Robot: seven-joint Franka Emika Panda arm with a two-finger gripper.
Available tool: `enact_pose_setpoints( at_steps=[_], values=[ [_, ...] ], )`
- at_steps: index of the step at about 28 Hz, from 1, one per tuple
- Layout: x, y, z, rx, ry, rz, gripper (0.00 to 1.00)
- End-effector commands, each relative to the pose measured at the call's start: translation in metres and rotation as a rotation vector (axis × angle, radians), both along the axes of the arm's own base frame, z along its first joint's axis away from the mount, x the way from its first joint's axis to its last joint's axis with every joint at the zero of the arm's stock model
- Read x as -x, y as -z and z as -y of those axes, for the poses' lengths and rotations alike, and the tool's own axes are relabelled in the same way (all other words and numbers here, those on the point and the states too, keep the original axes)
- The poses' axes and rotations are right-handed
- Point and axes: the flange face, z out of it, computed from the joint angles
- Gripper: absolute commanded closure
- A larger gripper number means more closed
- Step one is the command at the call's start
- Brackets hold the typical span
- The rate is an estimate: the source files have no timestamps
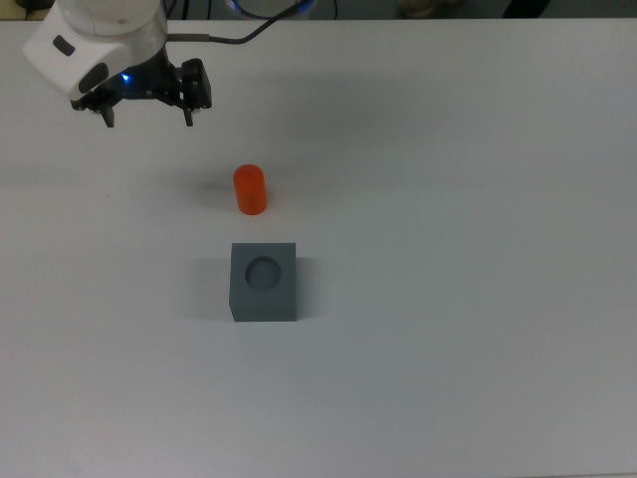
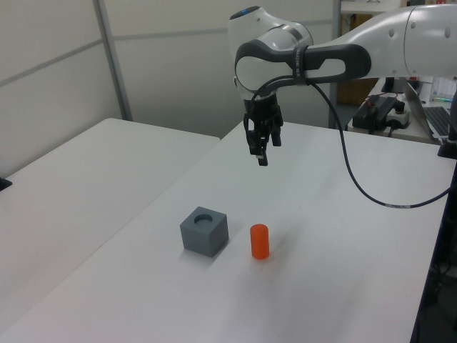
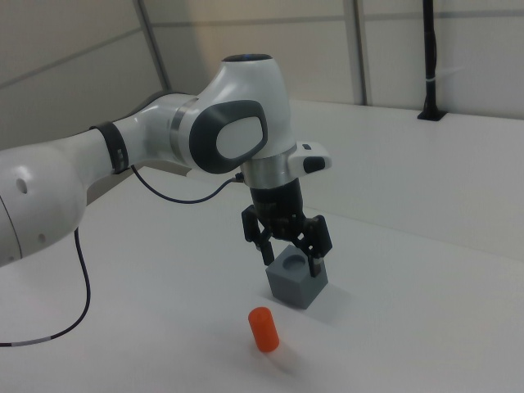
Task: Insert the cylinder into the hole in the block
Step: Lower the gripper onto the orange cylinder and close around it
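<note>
White tabletop [image 1: 478, 299], nothing done yet. Your small bright orange-red cylinder [image 1: 250, 189] stands upright on it, just beside the dark grey matte cube block [image 1: 265, 282], at its 12 o'clock in the top view. The round hole [image 1: 264, 272] on the block's top is empty. Black two-finger hand [image 1: 147, 113] hovers high, fingers spread, gripping nothing, at the cylinder's 10 o'clock. You've still got everything to do: grasp, lift, insert.

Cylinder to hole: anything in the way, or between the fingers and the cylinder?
Nothing visible. The gripper hangs open above bare table, up and to the top view's left of the cylinder. The cylinder stands upright just clear of the block; its hole is empty.
</note>
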Motion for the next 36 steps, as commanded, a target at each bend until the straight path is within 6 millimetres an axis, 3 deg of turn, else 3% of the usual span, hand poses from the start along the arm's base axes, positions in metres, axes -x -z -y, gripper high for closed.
enact_pose_setpoints(
  at_steps=[1,6,8,12,16,23,29,36],
  values=[
    [0.003,0.003,-0.008,0.009,-0.012,-0.028,0.0],
    [0.012,0.008,-0.016,-0.007,-0.026,-0.036,0.0],
    [0.024,0.013,-0.022,-0.018,-0.036,-0.052,0.0],
    [0.037,0.023,-0.05,-0.028,-0.088,-0.042,0.0],
    [0.048,0.047,-0.075,-0.029,-0.141,0.036,0.0],
    [0.04,0.093,-0.102,-0.028,-0.197,0.098,0.0],
    [0.028,0.129,-0.111,-0.028,-0.213,0.081,0.0],
    [0.021,0.156,-0.111,-0.016,-0.221,0.061,0.02]
  ],
)
